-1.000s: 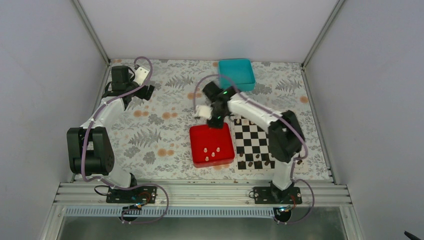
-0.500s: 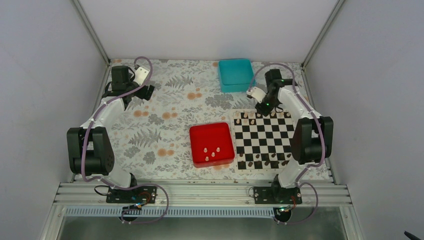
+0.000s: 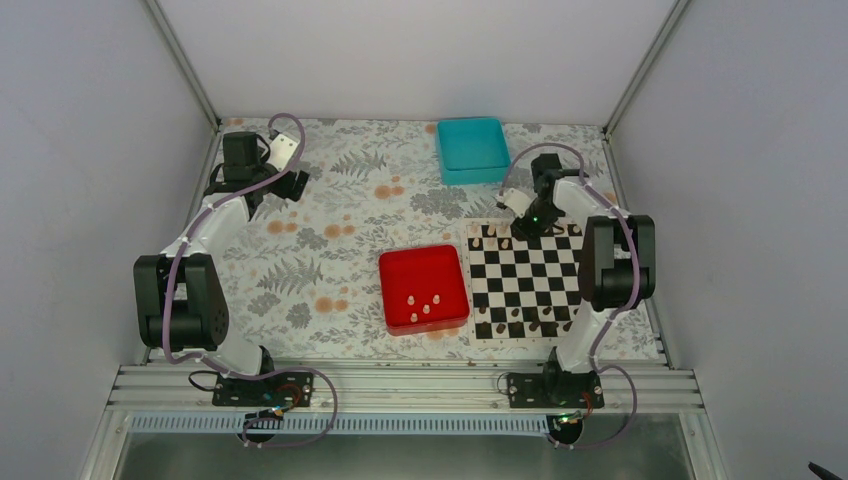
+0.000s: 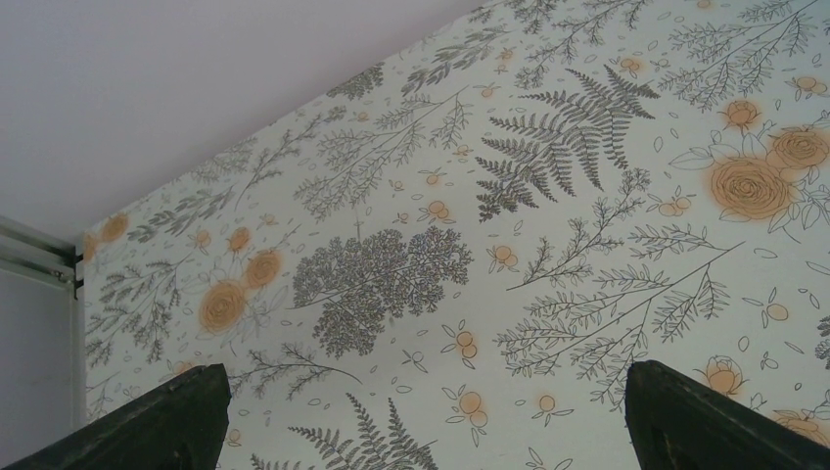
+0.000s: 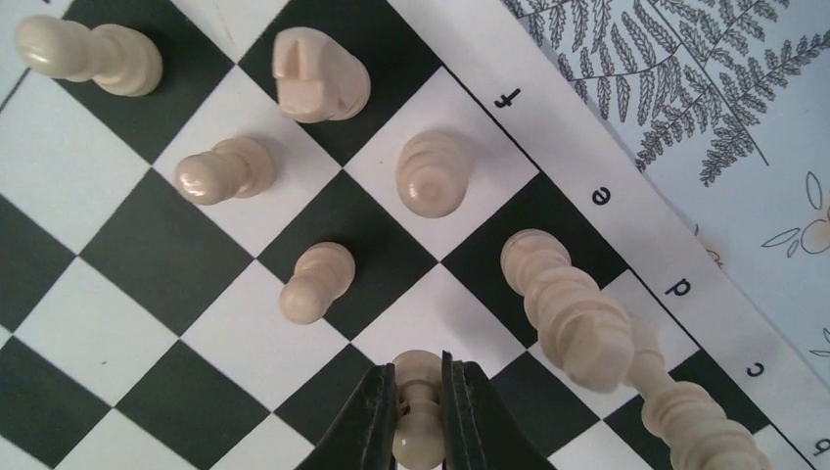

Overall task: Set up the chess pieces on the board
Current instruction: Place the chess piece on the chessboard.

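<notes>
The black-and-white board [image 3: 520, 275] lies right of the red tray. My right gripper [image 3: 524, 215] hangs over the board's far rows, shut on a cream pawn [image 5: 421, 431] by its neck, just above a square. The right wrist view shows my right gripper [image 5: 419, 392] low in the picture. Several cream chess pieces stand around it: a knight [image 5: 318, 73], two pawns [image 5: 225, 168] [image 5: 315, 282] and a tall piece [image 5: 568, 308]. More cream pieces [image 3: 425, 303] lie in the red tray. My left gripper [image 3: 290, 180] [image 4: 428, 411] is open over bare floral cloth at the far left.
The red tray [image 3: 420, 255] sits mid-table and a teal tray [image 3: 472, 148] stands at the back. Dark pieces [image 3: 515, 320] fill the board's near rows. Enclosure walls close in the table on three sides.
My right arm has swung from the red tray's far edge over to the board's far rows, staying shut. The left arm has not moved.
</notes>
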`<action>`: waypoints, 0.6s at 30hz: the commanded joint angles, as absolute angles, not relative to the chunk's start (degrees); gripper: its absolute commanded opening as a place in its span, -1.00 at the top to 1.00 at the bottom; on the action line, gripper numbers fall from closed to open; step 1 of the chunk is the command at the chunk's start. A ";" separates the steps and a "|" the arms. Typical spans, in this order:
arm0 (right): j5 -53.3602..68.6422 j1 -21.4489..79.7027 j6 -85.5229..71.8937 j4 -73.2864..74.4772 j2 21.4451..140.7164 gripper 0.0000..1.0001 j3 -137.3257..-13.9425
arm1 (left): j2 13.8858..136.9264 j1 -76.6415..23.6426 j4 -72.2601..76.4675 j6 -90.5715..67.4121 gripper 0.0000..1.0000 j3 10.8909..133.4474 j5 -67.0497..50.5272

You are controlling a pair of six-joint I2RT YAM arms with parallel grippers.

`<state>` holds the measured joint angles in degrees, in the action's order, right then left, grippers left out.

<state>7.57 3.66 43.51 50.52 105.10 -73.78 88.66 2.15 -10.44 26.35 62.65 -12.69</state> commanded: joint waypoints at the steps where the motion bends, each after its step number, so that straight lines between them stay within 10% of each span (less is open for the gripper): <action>1: 8.85 2.27 44.53 47.70 106.77 0.85 -73.16 | 88.14 2.50 -10.46 26.37 -1.00 63.31 -13.72; 18: 9.26 1.57 45.12 48.75 109.19 0.83 -71.99 | 88.55 2.54 -10.54 26.37 -1.00 63.61 -14.15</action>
